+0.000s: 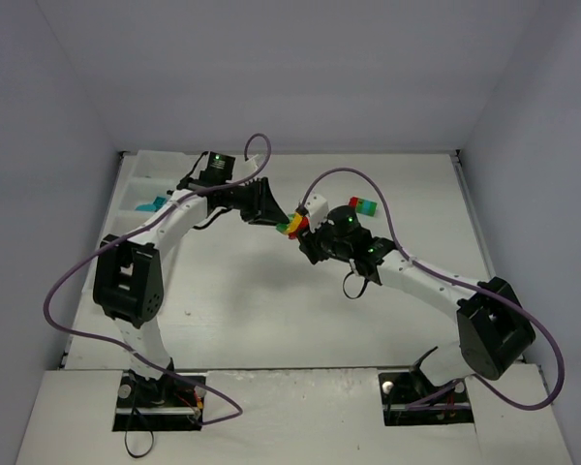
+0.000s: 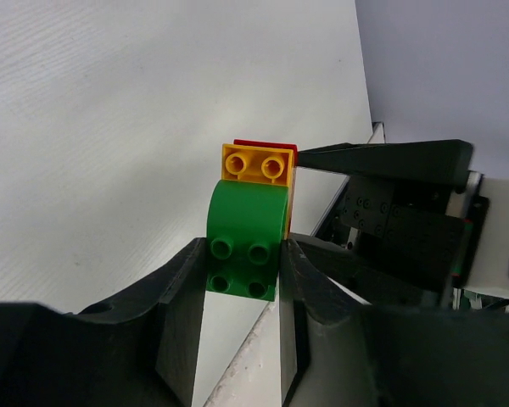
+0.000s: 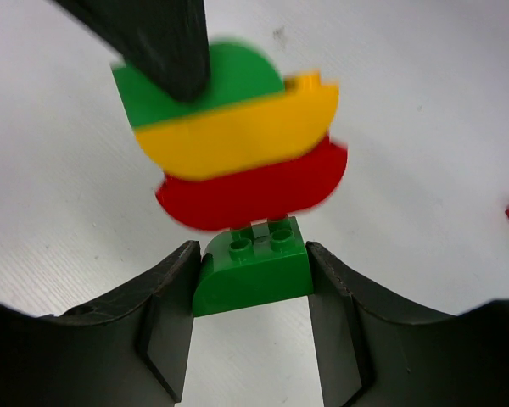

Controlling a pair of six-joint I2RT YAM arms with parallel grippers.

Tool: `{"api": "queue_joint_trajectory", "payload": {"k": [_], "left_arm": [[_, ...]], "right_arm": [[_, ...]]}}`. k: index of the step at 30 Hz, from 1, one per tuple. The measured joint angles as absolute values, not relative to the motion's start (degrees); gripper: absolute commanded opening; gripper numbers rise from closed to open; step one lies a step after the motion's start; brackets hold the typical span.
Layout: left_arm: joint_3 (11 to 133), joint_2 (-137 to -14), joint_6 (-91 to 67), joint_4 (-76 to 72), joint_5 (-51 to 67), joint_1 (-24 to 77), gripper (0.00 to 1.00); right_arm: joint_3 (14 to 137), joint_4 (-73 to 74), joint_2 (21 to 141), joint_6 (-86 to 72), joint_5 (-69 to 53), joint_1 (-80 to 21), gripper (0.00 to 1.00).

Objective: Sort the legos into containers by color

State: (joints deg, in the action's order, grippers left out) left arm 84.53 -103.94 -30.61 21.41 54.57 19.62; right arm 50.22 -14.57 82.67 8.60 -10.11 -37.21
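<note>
Top external view: multicolour lego clump (image 1: 292, 225) at centre of the table (image 1: 271, 320), between both arms. The left gripper (image 2: 243, 259) pinches its green end brick (image 2: 244, 229); the right gripper (image 3: 253, 264) pinches the opposite green brick (image 3: 253, 280).

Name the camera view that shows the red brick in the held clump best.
Right wrist view: the red brick faces the camera, its whole curved face visible between the yellow brick and a green brick. Left wrist view shows only a red sliver behind the yellow one. The top view shows a tiny speck.
</note>
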Motion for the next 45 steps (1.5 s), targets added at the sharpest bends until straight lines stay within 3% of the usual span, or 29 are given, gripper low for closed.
{"api": "queue_joint_trajectory", "payload": {"k": [15, 22, 29, 33, 38, 40, 45], "left_arm": [[84.4, -103.7, -31.5, 21.1, 53.0, 16.4, 0.00], [82.5, -102.6, -30.4, 21.8, 50.7, 16.0, 0.00], [81.0, -100.6, -29.9, 22.2, 49.4, 14.6, 0.00], [79.6, -100.0, -29.6, 22.3, 49.1, 14.1, 0.00], [78.8, -100.0, -29.1, 22.6, 49.0, 14.1, 0.00], [78.8, -99.9, -29.1, 22.5, 49.0, 14.1, 0.00], [78.8, -99.9, -29.1, 22.7, 49.3, 14.2, 0.00]], "right_arm": [[48.1, -10.1, 85.1, 8.9, -9.0, -37.2, 0.00], [52.2, -8.5, 92.7, 7.6, -8.8, -37.2, 0.00], [53.9, -7.5, 96.9, 5.9, -8.7, -37.2, 0.19], [54.5, -7.4, 98.7, 5.3, -8.7, -37.2, 0.67], [54.5, -7.3, 98.6, 5.3, -8.9, -37.2, 0.95], [54.5, -7.0, 97.7, 5.6, -9.1, -37.2, 1.00], [54.7, -6.8, 92.6, 6.3, -9.9, -37.2, 1.00]]}}
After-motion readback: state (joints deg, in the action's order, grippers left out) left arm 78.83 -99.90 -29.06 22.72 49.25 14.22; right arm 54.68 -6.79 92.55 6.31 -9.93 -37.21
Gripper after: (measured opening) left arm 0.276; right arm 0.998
